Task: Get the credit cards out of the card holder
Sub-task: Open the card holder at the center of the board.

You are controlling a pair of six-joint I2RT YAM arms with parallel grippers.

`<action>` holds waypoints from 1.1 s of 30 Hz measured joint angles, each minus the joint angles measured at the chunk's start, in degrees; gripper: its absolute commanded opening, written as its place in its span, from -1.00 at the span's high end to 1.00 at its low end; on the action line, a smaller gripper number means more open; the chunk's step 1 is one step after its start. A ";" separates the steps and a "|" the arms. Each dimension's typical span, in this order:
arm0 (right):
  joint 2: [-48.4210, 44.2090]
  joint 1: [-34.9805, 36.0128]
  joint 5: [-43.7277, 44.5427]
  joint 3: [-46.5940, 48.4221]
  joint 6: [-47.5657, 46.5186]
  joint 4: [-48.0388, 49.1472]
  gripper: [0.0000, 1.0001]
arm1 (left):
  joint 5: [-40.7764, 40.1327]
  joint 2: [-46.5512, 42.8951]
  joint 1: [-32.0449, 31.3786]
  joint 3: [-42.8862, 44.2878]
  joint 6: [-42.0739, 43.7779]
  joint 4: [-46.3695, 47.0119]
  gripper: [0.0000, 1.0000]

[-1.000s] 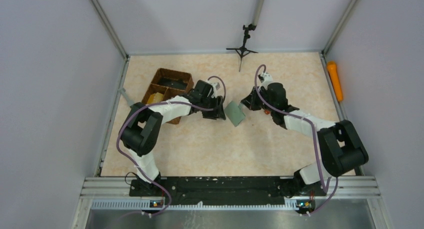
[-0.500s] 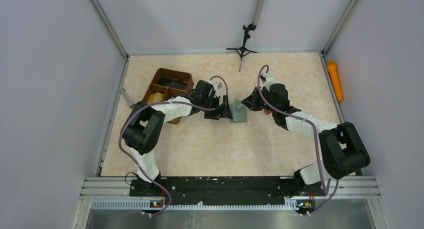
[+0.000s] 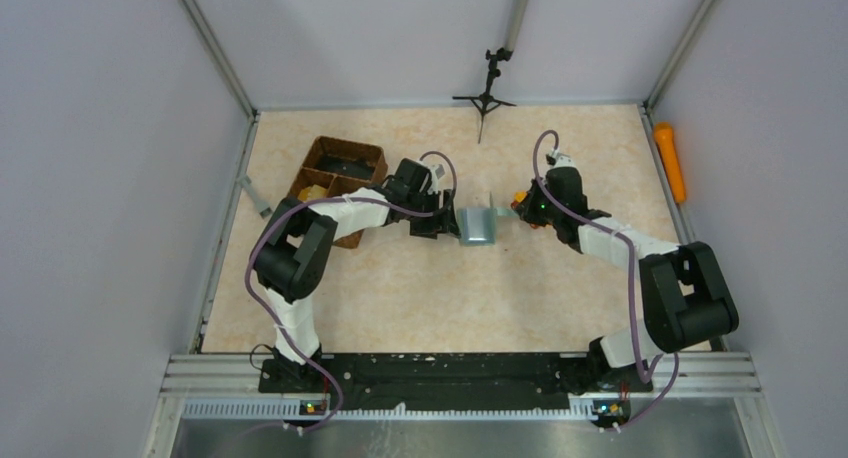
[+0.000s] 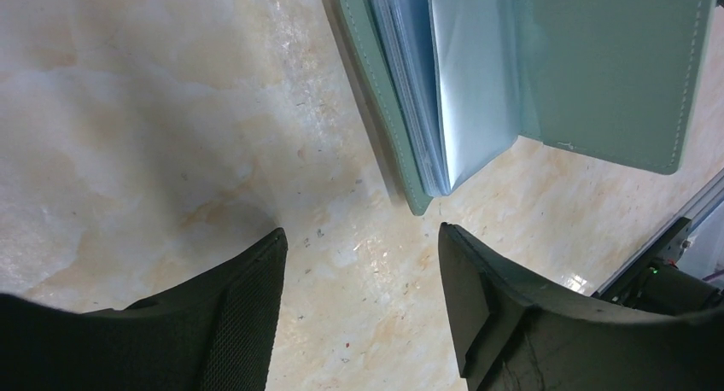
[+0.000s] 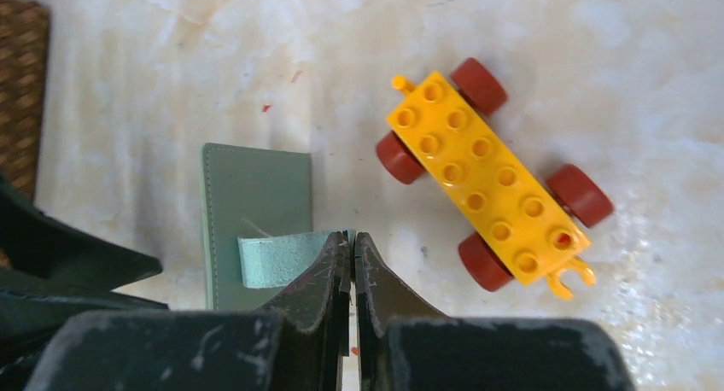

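Opening step: right gripper [image 5: 352, 242] pinches holder [image 4: 615, 67] cover; left gripper [image 4: 363, 237], spread and empty, must next reach sleeves [image 4: 461, 84] just beyond its tips.

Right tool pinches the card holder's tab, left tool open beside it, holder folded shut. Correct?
No: the card holder is open, cover lifted off its clear sleeves, as the left wrist view shows. The right tool does pinch its tab; the left tool is open beside it.

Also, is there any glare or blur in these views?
Left wrist view: pale glare on the clear sleeves of the card holder, so no card can be read; left gripper dark. Right wrist view: toy block and right gripper sharp. Top view: even light, faint shadows.
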 measured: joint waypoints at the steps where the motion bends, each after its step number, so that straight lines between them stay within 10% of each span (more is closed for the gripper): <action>1: 0.00 0.00 1.11 0.24 0.02 -0.81 1.00 | -0.04 0.00 0.00 0.00 0.02 0.00 -0.28; 20: 0.00 0.00 7.78 1.36 -0.15 -5.77 1.00 | 11.91 7.54 0.48 3.28 -4.17 5.31 0.40; 24: 0.00 0.00 7.72 1.36 -0.15 -5.81 1.00 | 14.82 9.49 0.48 3.80 -5.97 6.86 1.00; 33: 0.00 0.00 7.76 1.36 -0.15 -5.81 0.98 | 17.00 8.94 1.01 0.26 -7.69 11.78 1.00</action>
